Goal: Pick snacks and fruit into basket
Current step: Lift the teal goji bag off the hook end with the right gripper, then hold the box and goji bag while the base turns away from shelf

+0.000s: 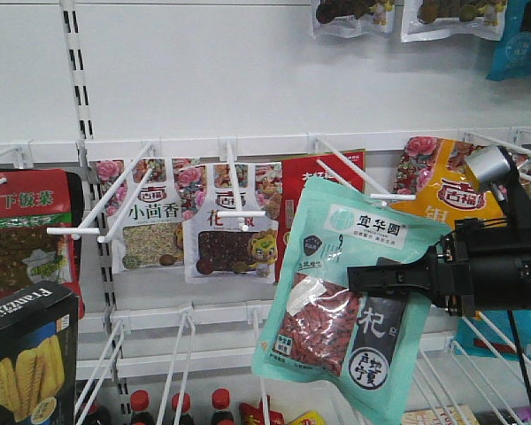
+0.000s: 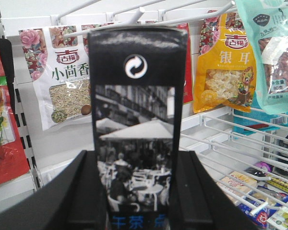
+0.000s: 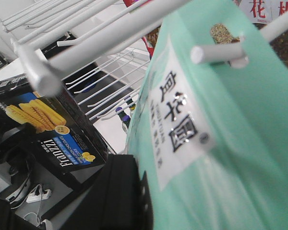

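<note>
A teal goji-berry pouch (image 1: 354,310) hangs tilted in front of the shelf, with my right gripper (image 1: 376,279) shut on its middle from the right. In the right wrist view the pouch (image 3: 221,143) fills the frame beside one black finger (image 3: 120,196), and a white peg end (image 3: 216,51) touches its top. The black Franzzi box (image 1: 26,363) sits at the lower left. My left gripper (image 2: 137,191) is shut on that box (image 2: 137,96), which stands upright between the jaws. The box also shows in the right wrist view (image 3: 48,129). Basket and fruit are out of view.
White peg hooks (image 1: 115,199) jut out from the shelf wall. Floral-topped pouches (image 1: 150,217), a red pouch (image 1: 323,173) and a yellow pouch (image 2: 223,62) hang behind. A wire rack (image 2: 240,139) lies at the right, and bottle caps (image 1: 177,403) show below.
</note>
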